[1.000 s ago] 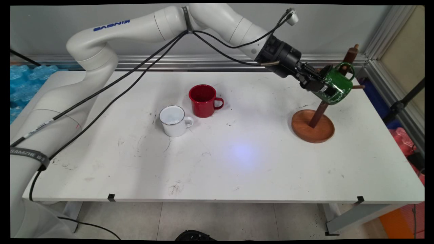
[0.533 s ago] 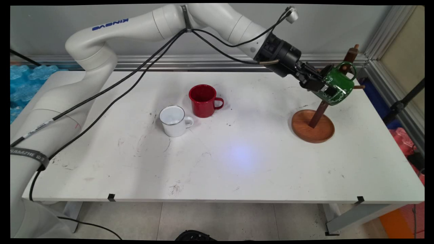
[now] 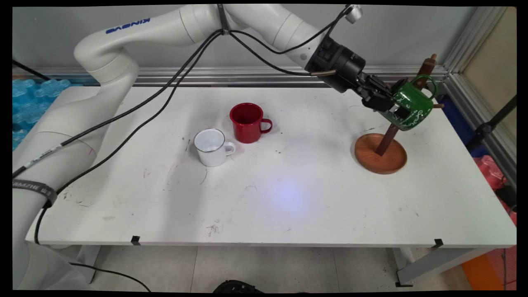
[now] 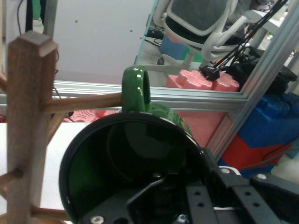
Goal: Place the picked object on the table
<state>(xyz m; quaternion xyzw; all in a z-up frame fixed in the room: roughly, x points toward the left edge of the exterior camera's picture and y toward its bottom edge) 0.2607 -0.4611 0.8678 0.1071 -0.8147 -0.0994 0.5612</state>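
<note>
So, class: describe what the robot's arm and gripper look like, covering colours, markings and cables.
The arm is glossy white with rounded links and blue KINOVA lettering. Black cables hang along it. A black cylindrical wrist leads to a black gripper.

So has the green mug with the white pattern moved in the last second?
Yes. Held by the gripper, the green mug has shifted slightly right and up against the wooden mug tree, its handle beside a peg.

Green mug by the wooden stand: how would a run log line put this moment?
gripper: shut on green mug | mug handle: at peg of wooden stand | red mug, white mug: on table
</note>
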